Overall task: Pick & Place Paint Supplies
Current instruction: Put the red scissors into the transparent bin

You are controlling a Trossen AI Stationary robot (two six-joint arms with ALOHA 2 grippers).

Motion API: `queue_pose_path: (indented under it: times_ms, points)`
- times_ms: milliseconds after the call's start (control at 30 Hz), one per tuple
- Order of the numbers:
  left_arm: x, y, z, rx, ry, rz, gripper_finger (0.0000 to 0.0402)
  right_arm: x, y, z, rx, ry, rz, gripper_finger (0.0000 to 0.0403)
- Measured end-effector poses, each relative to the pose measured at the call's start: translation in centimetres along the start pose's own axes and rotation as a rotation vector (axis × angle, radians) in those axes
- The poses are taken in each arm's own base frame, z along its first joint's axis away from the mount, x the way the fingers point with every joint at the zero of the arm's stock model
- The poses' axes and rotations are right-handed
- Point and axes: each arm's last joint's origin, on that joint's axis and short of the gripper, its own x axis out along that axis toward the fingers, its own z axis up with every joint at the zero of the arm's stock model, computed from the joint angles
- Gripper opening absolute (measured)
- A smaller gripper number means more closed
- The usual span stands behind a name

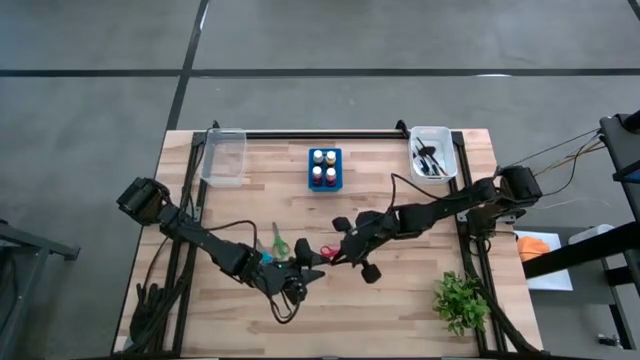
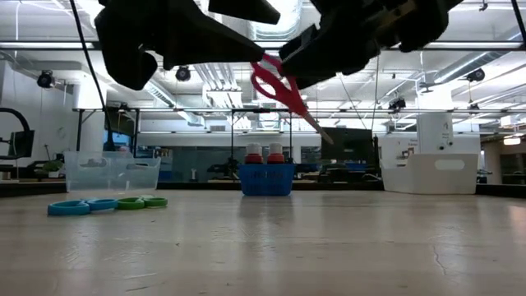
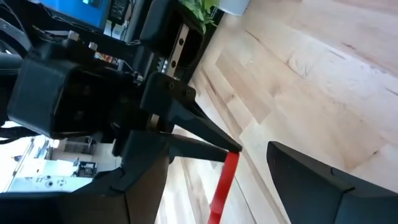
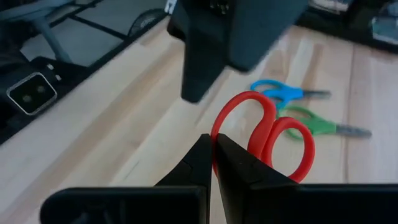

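Observation:
The red-handled scissors (image 1: 328,252) are lifted off the table between my two grippers; in the low view the scissors (image 2: 283,90) slant with the blades down. My right gripper (image 4: 213,155) is shut on a handle loop. My left gripper (image 1: 305,272) is open just left of them, one finger (image 3: 311,180) standing well apart from the red strip (image 3: 227,177). Green scissors (image 1: 279,241) and blue scissors (image 1: 268,258) lie flat on the wood beside the left gripper. My right gripper pinches the rim of one red handle loop (image 4: 217,127) between its two fingers (image 3: 205,146). It comes from the table's right side, roughly level. The scissors are lifted clear, the handles by the fingers and the blades (image 2: 316,123) slanting downward.
A blue bottle holder (image 1: 324,168) with small bottles stands at the far middle. A clear bin (image 1: 224,155) sits at the far left and a white bin (image 1: 433,153) with dark brushes at the far right. A green plant (image 1: 460,300) stands near the right front corner.

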Motion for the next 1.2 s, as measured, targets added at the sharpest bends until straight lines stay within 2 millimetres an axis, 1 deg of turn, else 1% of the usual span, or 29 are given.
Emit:
queue_pose_path:
  times_ms: [200,767,867,967,1100,1200]
  points:
    - [-0.01,-0.01,0.01,-0.001,-0.001,0.0,0.0279,-0.06,0.56,0.4,-0.022,-0.017,0.013,0.0011]
    - [-0.01,-0.04,-0.02,-0.019,0.0,-0.001,0.0275,-0.08,0.65,0.91,-0.035,-0.066,0.04,0.0011]
    - [-0.01,-0.04,-0.02,-0.021,0.0,-0.001,0.0258,-0.08,0.64,0.92,-0.035,-0.067,0.039,0.0011]
    - [0.0,-0.05,-0.05,-0.02,0.002,-0.002,0.0232,-0.08,0.65,0.92,-0.035,-0.067,0.039,0.0011]
    - [0.0,-0.12,-0.11,-0.013,0.007,-0.008,0.0192,-0.08,0.65,0.92,-0.035,-0.067,0.04,0.0011]
    - [0.05,-0.07,-0.17,-0.014,0.009,-0.007,0.0154,-0.06,0.76,0.94,-0.037,-0.067,0.043,0.0011]
